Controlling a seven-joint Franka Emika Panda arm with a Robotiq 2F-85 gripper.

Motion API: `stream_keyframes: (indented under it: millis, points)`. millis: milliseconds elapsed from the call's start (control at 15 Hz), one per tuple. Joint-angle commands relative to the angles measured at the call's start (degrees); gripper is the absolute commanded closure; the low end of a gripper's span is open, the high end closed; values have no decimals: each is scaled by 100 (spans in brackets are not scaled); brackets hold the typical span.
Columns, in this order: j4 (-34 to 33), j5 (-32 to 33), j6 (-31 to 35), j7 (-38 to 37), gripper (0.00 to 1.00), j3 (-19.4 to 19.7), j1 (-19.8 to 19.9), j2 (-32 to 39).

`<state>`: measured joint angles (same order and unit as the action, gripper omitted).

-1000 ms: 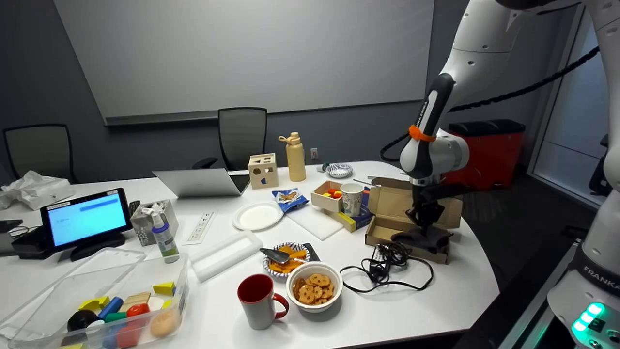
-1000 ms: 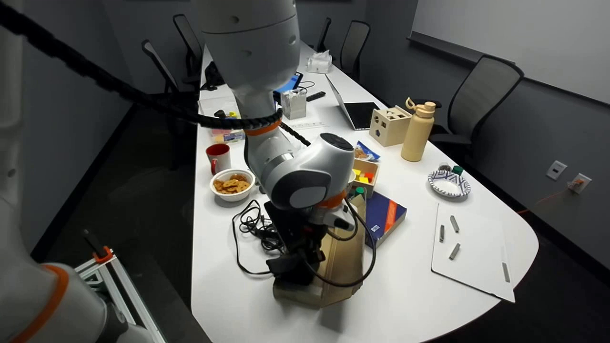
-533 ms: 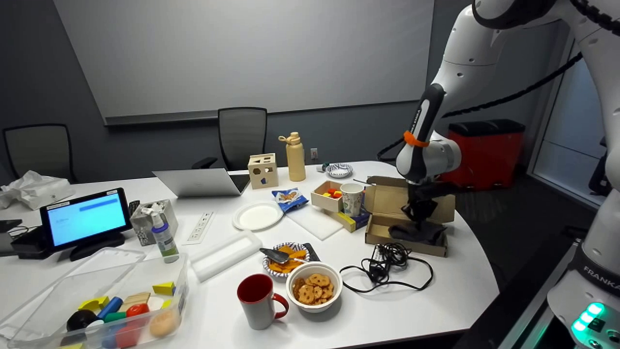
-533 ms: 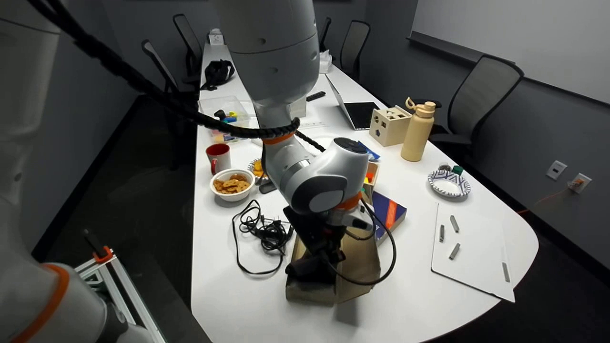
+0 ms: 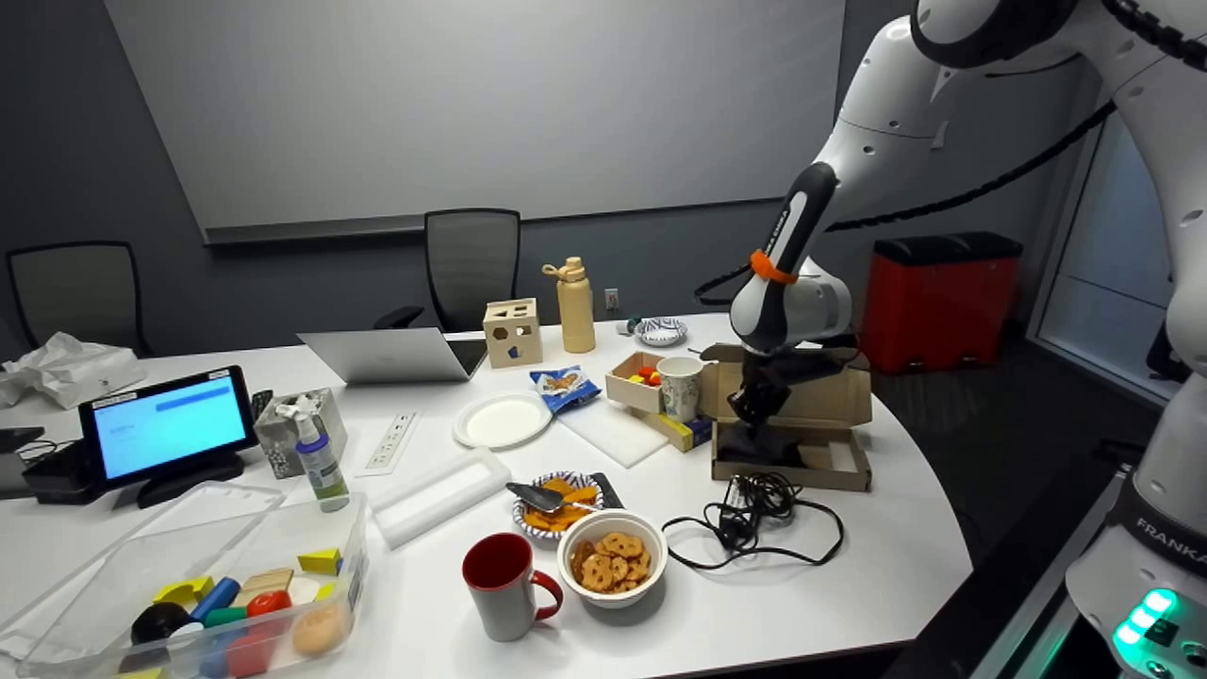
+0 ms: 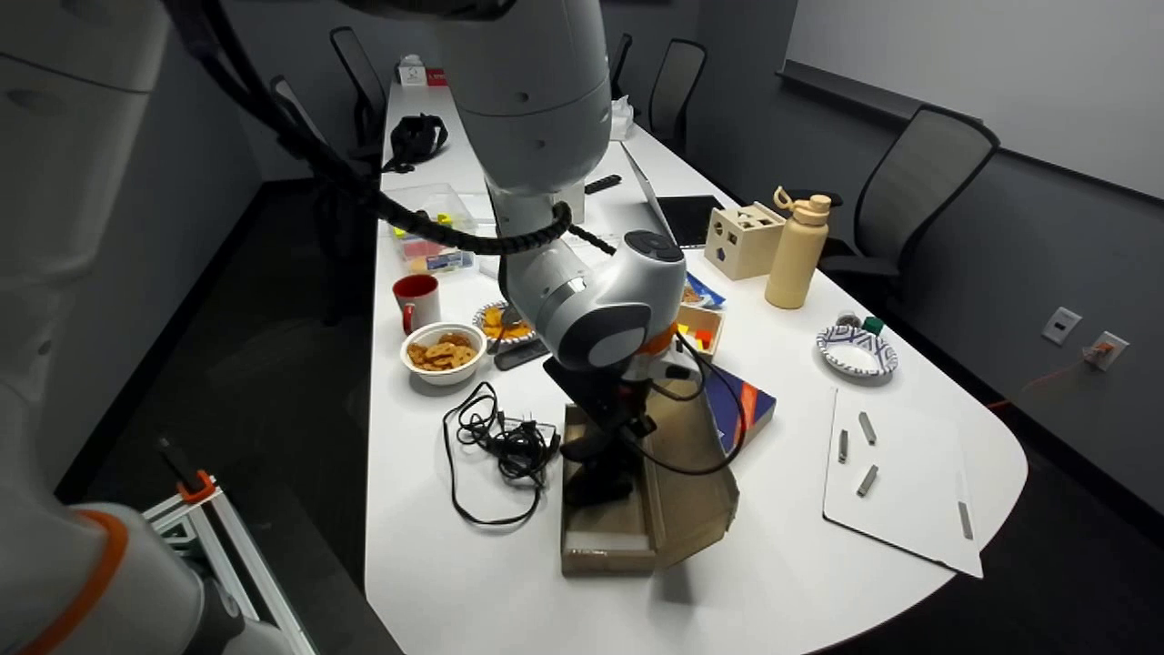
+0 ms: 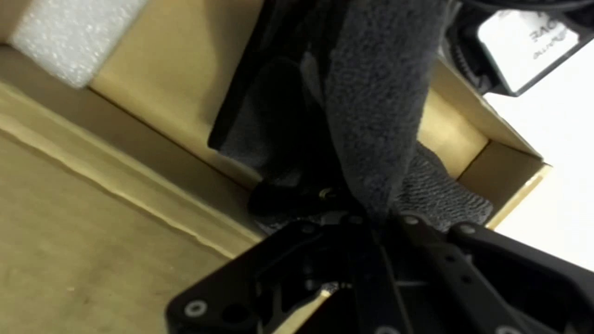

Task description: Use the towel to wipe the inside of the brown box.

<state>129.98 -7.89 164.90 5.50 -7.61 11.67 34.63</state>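
The brown cardboard box lies open on the table in both exterior views [image 5: 830,479] [image 6: 605,562], its lid folded back. In the wrist view its bare floor [image 7: 171,69] and side walls show. The dark grey towel [image 7: 380,102] hangs bunched and folded from my gripper [image 7: 378,222], which is shut on it. The towel lies inside the box, near the end beside the paper cup, in an exterior view [image 5: 759,448], and shows dark in the box here [image 6: 598,484]. My gripper points down just above the box in both exterior views [image 5: 752,410] [image 6: 627,432]. The fingertips are partly hidden by the towel.
A white foam piece [image 7: 76,41] sits inside the box. A black cable with adapter [image 5: 745,514] lies against the box's front side. A paper cup [image 5: 681,389], a blue box [image 6: 741,409] and a block tray [image 5: 634,382] stand close by.
My gripper and the towel have moved along the box toward the paper cup's end. The towel, earlier over the front wall, now lies inside. The box and cup have shifted slightly.
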Motion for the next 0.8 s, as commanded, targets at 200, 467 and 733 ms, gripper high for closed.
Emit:
stream_keyframes:
  millis: [200,467,733]
  points:
    - [-562,-424,-1090,699,98,-763,716,373]
    - [-472,-224,-2082,118,98,-39,147,-50]
    - [-508,42,-2767,-431,98,618,-382,-112]
